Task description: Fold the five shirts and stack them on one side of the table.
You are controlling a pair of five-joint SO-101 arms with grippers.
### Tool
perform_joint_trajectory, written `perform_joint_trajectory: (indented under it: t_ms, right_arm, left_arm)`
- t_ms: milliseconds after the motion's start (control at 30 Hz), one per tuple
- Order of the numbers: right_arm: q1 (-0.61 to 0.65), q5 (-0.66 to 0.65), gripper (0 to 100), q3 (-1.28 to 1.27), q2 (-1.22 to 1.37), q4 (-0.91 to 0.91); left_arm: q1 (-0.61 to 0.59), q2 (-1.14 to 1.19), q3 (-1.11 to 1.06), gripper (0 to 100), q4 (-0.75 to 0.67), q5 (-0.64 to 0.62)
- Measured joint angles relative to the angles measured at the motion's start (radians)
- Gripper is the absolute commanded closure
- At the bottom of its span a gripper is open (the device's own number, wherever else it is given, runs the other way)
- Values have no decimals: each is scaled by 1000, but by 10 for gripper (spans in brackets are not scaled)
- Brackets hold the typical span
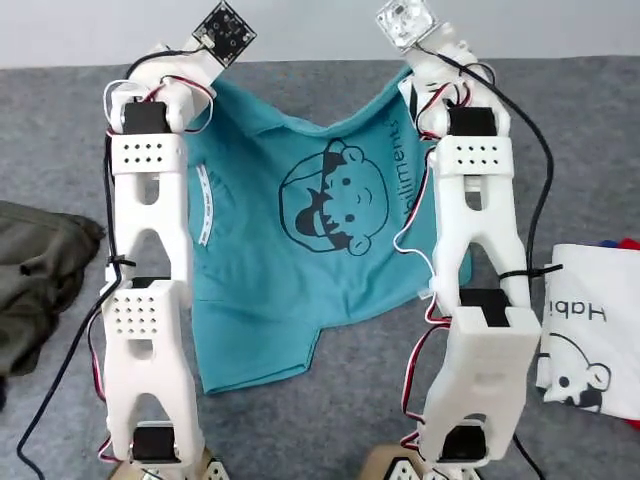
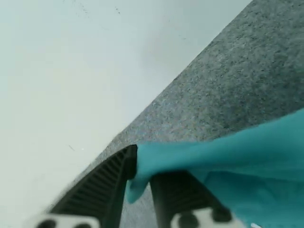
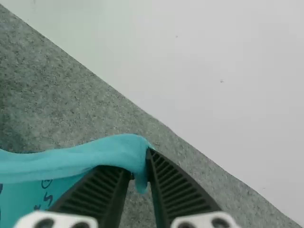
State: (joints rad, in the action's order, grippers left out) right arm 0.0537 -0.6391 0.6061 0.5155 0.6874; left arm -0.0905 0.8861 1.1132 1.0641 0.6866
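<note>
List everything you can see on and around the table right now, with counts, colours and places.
teal shirt: one, teal with a dark cartoon print, centre of the table, far edge lifted by both grippers
dark garment: one, dark olive, bunched at the table's left edge
white shirt: one, white with a dark bear print, at the right edge
cloth scraps: blue and red, peeking out behind the white shirt; too little shows to count
table: one, grey felt-like surface
wall: pale, behind the table's far edge
left gripper: one, black fingers, shut on the teal shirt's far left corner
right gripper: one, black fingers, shut on its far right corner
</note>
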Motion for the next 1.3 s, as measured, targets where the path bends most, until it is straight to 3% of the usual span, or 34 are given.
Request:
perform_joint_trajectory:
  t_ms: [400, 767, 900, 1067, 1300]
  right_arm:
    - [-158, -48, 988, 0, 0, 245]
    - [-158, -86, 988, 0, -5, 603]
    - [-158, -91, 988, 0, -5, 712]
    - [-158, -132, 988, 0, -5, 813]
    - [-158, -140, 988, 15, -17, 902]
  left_arm:
    - [5, 0, 11, 994, 107, 0]
    - [6, 0, 247, 994, 601, 8]
    - [2, -2, 247, 994, 663, 20]
    - [-3, -87, 107, 994, 664, 34]
    - [8, -354, -304, 994, 664, 118]
